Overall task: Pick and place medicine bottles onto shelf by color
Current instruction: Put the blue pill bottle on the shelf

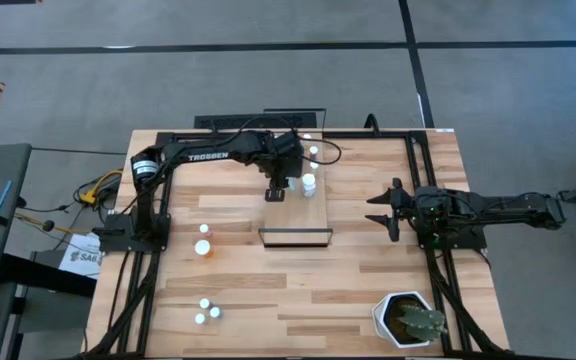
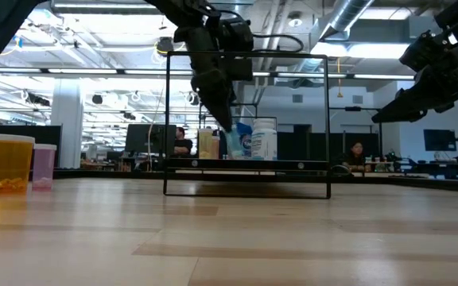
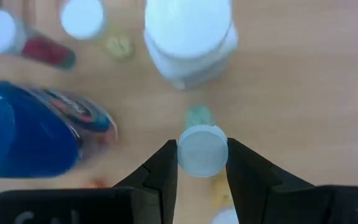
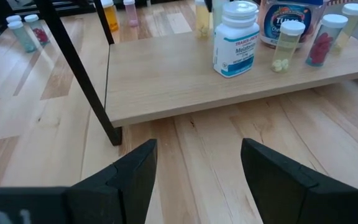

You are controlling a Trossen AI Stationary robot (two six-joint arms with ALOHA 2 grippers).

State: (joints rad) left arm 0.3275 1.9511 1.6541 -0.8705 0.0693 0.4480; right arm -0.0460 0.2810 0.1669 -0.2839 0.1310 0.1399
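My left gripper [image 3: 202,155] stands over the light-wood shelf [image 1: 293,215] and is shut on a small white-capped bottle with a teal body [image 3: 197,115]. It also shows in the low view [image 2: 234,144]. On the shelf stand a bigger white bottle [image 3: 188,37], a big blue one [image 3: 30,130], and small bottles with yellowish [image 4: 286,46] and red [image 4: 323,40] contents. Other small bottles stand on the table at the left [image 1: 204,240] and near left [image 1: 206,311]. My right gripper [image 4: 197,168] is open and empty, to the right of the shelf [image 1: 388,210]. My left gripper pinches the small bottle by the two sides of its white cap [image 3: 202,163] between its two fingers. The fingers come from above, pointing down. The bottle is upright below them; I cannot tell whether its base touches the shelf.
A black frame [image 2: 168,119] stands around the shelf. A white hexagonal plant pot [image 1: 408,320] is at the near right. Bare plank tabletop [image 1: 298,290] lies between the shelf and the near edge. People sit in the room behind the table.
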